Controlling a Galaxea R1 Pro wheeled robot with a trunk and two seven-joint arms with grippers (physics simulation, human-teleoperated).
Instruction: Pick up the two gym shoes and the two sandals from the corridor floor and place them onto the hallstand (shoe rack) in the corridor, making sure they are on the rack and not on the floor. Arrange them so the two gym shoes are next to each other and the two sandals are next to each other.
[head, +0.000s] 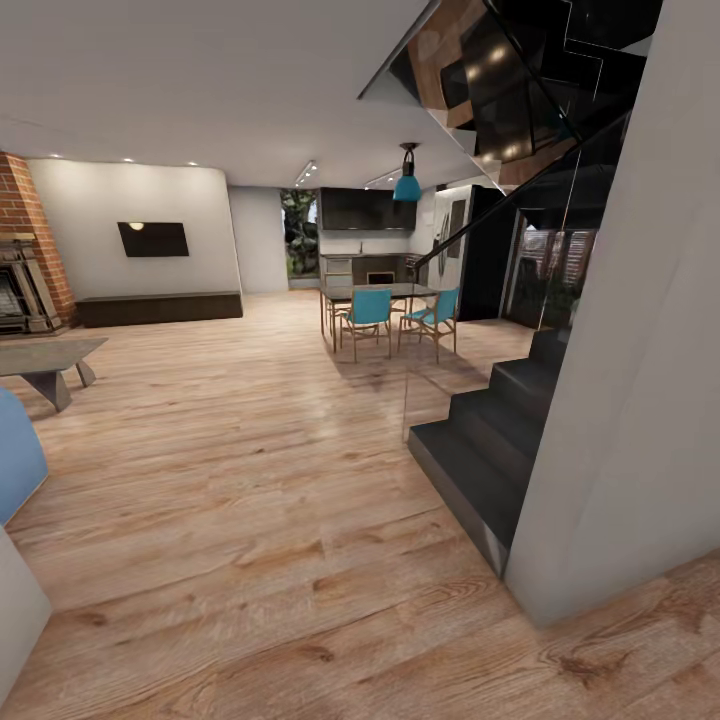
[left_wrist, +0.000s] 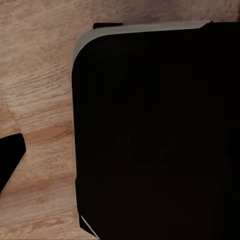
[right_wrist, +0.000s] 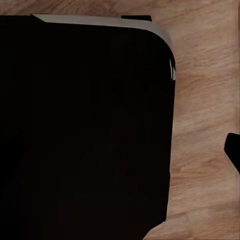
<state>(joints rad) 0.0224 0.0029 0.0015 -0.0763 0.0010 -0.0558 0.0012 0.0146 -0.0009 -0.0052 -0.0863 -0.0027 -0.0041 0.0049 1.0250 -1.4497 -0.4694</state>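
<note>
Where wood floor (head: 250, 480) spreads, dark stairs (head: 490, 440) cut off, wrist views possibly self-blocked.

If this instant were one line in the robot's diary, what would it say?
phase: standing still | ahead: wood floor, dark stairs, dining table with teal chairs | shoes, rack: unseen | jaws: open

Ahead of me a dark staircase (head: 500, 440) climbs beside a pale grey wall (head: 640, 380). Beyond stand turquoise dining chairs (head: 370, 315) under a teal pendant lamp (head: 407, 185), with a brick fireplace (head: 25, 250) opposite.
</note>
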